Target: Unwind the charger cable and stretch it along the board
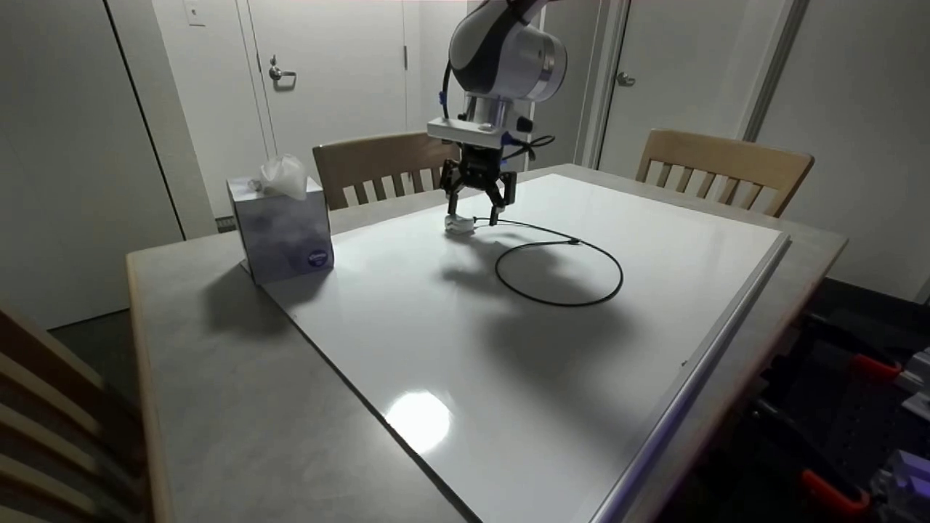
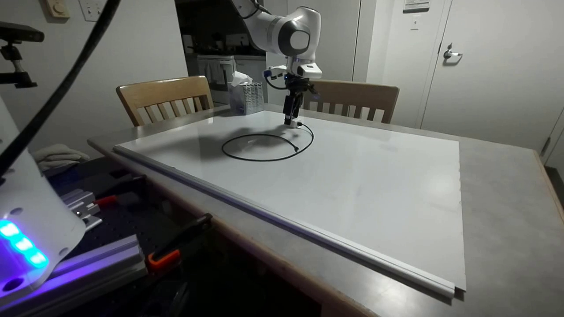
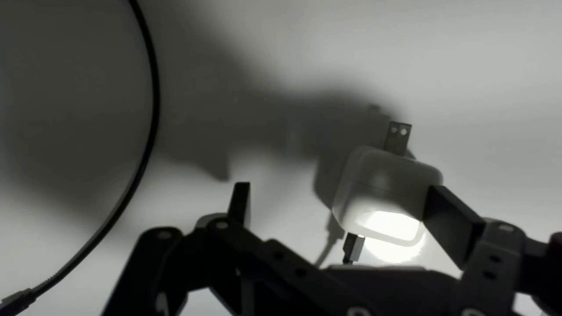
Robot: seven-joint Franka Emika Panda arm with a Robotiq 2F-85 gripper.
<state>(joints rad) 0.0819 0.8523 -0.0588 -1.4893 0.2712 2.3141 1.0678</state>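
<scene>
1. One open loop of charger cable [image 1: 570, 304] lies on the board [image 2: 374, 189], itself on the bench [image 1: 218, 407], between the edge with the rail [image 2: 286, 222] and the edge opposite.
2. The plug block [image 3: 386, 193] is near that opposite edge; the free end [image 2: 296, 149] lies just beside the cable's own run, touching or not I cannot tell.
3. The tool [image 3: 338, 188] stands wide, holding nothing, low over the block, which is closer to one finger [image 3: 456, 226]; contact is unclear.
4. Step in hand, I judge: lining up on the block; unwinding mostly done, stretching not.
5. Next calls for centring the block between the jaws, closing, then a slow drag towards a corner without the tissue box [image 1: 287, 232]. The loose end may let the loop trail rather than straighten.
</scene>
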